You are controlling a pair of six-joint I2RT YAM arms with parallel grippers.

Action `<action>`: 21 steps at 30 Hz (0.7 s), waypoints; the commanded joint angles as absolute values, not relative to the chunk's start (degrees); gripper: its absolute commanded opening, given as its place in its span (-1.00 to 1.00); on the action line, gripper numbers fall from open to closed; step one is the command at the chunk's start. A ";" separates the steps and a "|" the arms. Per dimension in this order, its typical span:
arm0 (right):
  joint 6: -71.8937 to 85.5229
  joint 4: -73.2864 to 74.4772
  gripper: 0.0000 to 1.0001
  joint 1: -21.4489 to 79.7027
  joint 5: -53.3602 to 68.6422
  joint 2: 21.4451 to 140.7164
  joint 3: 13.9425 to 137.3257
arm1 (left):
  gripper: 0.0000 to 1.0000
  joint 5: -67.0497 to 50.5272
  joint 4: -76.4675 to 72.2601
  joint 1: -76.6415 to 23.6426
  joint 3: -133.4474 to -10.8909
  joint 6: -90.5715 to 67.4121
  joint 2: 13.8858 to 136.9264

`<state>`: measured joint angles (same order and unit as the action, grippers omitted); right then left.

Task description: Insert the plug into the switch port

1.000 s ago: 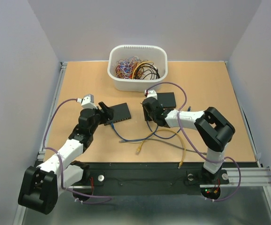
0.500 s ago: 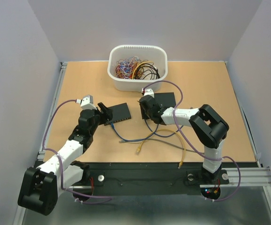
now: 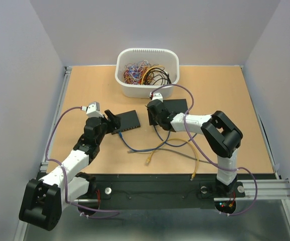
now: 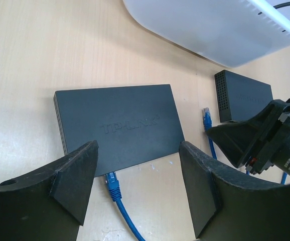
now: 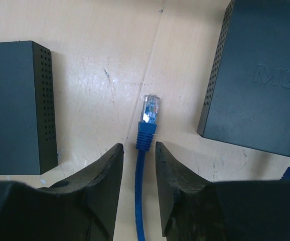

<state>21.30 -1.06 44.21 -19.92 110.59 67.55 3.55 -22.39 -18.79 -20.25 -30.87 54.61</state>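
The plug (image 3: 149,161) tips a thin blue cable (image 3: 195,159) lying loose between the two switches. Two black switches lie mid-table, the left one (image 3: 127,119) (image 4: 117,125) and the right one (image 3: 177,106) (image 5: 265,80); their ports are too small to make out. A blue plug (image 4: 112,182) sits in the left switch's near edge. My left gripper (image 4: 137,150) stands open just before that edge, holding nothing. My right gripper (image 5: 138,147) hovers between the switches, its jaws part open astride the plug's blue cable (image 5: 141,201) without touching it.
A white bin (image 3: 122,83) of tangled cables stands behind the switches. Blue and grey cables cross the table in front of the switches. One end of a yellow cable lies at the front edge.
My right gripper has swung left and away from me, into the gap between the two switches. The left arm has stayed put.
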 commanded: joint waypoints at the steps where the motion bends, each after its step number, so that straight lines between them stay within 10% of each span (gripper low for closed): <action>1: 22.41 -1.32 -0.25 43.68 -19.77 111.88 70.14 | 0.52 4.48 -24.00 -19.07 -20.30 -29.88 54.40; 14: 23.29 -0.53 -0.44 43.15 -20.66 114.96 70.93 | 0.51 4.31 -24.08 -19.07 -20.48 -29.80 54.84; 21: 22.94 -0.53 -0.98 43.15 -18.63 116.19 71.10 | 0.51 4.22 -24.08 -19.07 -20.48 -29.71 54.58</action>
<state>22.74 -0.97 43.46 -20.27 114.32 70.04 3.53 -22.39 -18.79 -20.25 -30.85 55.07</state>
